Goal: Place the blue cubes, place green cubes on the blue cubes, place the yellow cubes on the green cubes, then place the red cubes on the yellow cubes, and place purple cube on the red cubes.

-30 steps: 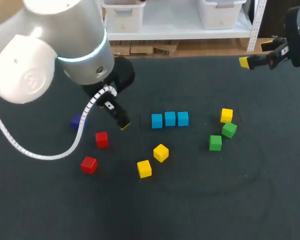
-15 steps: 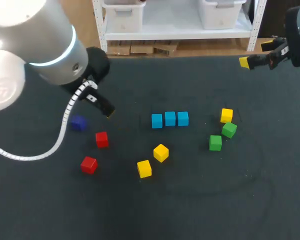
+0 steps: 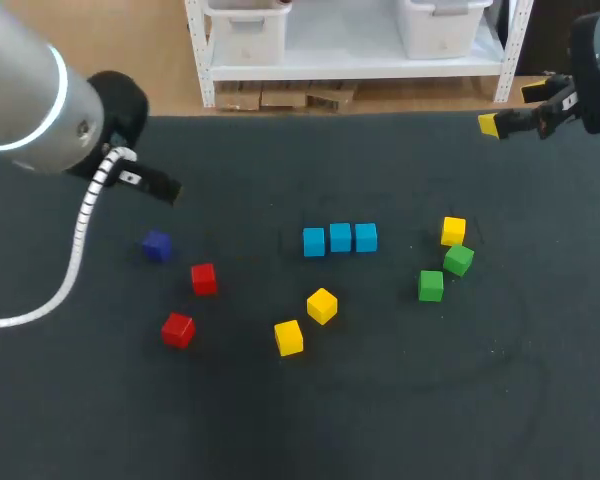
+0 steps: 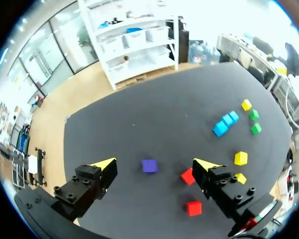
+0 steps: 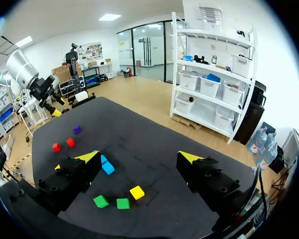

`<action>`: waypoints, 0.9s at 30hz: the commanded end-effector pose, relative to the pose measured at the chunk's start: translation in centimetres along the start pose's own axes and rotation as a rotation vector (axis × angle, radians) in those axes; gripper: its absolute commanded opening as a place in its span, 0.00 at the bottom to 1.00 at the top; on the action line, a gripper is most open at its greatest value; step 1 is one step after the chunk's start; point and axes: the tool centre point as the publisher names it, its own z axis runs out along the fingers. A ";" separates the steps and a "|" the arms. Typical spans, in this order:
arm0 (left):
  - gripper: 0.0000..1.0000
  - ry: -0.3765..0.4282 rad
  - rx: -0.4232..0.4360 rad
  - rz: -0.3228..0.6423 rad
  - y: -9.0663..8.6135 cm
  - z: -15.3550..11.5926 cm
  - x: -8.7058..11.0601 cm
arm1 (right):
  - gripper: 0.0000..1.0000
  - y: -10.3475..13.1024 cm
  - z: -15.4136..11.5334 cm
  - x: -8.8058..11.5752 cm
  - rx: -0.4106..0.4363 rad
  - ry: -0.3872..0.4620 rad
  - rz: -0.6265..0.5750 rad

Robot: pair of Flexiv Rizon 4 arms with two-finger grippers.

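L end effector (image 3: 168, 188) tips hidden, head view.

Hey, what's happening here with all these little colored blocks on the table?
Two robot arms are meant to stack the blocks by color, but nothing is stacked yet. Neither arm holds anything: the left hand hangs open near the purple block, and the right hand is open by the table's far right corner. Three blue blocks sit in a row; the green blocks, yellow blocks and red blocks lie scattered.
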 end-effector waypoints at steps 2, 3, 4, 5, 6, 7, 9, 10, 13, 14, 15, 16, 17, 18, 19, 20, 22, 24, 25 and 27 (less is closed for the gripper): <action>1.00 -0.133 -0.028 -0.040 2.4 -0.8 0.0 | 1.00 0.0 0.1 0.0 0.001 -0.001 -0.001; 1.00 -0.142 -0.035 -0.042 2.7 -1.0 -0.3 | 1.00 0.0 0.1 0.0 0.001 -0.001 -0.001; 1.00 -0.156 -0.039 -0.049 3.1 -1.2 -0.6 | 1.00 0.0 0.1 0.0 0.001 -0.001 -0.001; 1.00 -0.166 -0.043 -0.058 3.5 -1.4 -0.9 | 1.00 0.0 0.1 0.0 0.001 -0.001 -0.001; 1.00 -0.174 -0.052 -0.055 3.9 -1.6 -1.3 | 1.00 0.0 0.1 0.0 0.001 -0.001 -0.001; 1.00 -0.180 -0.059 -0.058 4.3 -1.9 -1.6 | 1.00 0.0 0.1 0.0 0.001 -0.001 -0.001; 1.00 -0.193 -0.064 -0.069 5.1 -2.3 -2.1 | 1.00 0.0 0.1 0.0 0.001 -0.001 -0.001; 1.00 -0.197 -0.067 -0.072 5.5 -2.4 -2.3 | 1.00 0.0 0.1 0.0 0.001 -0.001 -0.001; 1.00 -0.211 -0.071 -0.090 6.6 -2.8 -2.6 | 1.00 0.0 0.1 0.0 0.001 -0.001 -0.001; 1.00 -0.212 -0.073 -0.096 6.9 -2.9 -2.6 | 1.00 0.0 0.1 0.0 0.001 -0.001 -0.001; 1.00 -0.214 -0.076 -0.104 7.3 -2.9 -2.6 | 1.00 0.0 0.1 0.0 0.001 -0.001 -0.001; 1.00 -0.219 -0.076 -0.117 7.7 -3.0 -2.5 | 1.00 0.0 0.1 0.0 0.001 -0.001 -0.001; 1.00 -0.223 -0.083 -0.127 8.0 -3.1 -2.4 | 1.00 0.0 0.1 0.0 0.001 -0.001 -0.001; 1.00 -0.225 -0.086 -0.134 8.4 -3.2 -2.3 | 1.00 0.0 0.1 0.0 0.001 -0.001 -0.001; 1.00 -0.229 -0.092 -0.144 8.7 -3.3 -2.2 | 1.00 0.0 0.1 0.0 0.001 -0.001 -0.001; 1.00 -0.234 -0.100 -0.161 9.1 -3.4 -2.2 | 1.00 0.0 0.1 0.0 0.001 -0.001 -0.001; 1.00 -0.243 -0.109 -0.178 9.8 -3.7 -2.2 | 1.00 0.0 0.1 0.0 0.001 -0.001 -0.001; 1.00 -0.247 -0.114 -0.178 10.0 -3.9 -2.4 | 1.00 0.0 0.1 0.0 0.001 -0.001 -0.001; 1.00 -0.249 -0.115 -0.177 10.0 -3.9 -2.6 | 1.00 0.0 0.1 0.0 0.001 -0.001 -0.001; 1.00 -0.252 -0.121 -0.171 10.0 -3.9 -3.0 | 1.00 0.0 0.1 0.0 0.001 -0.001 -0.001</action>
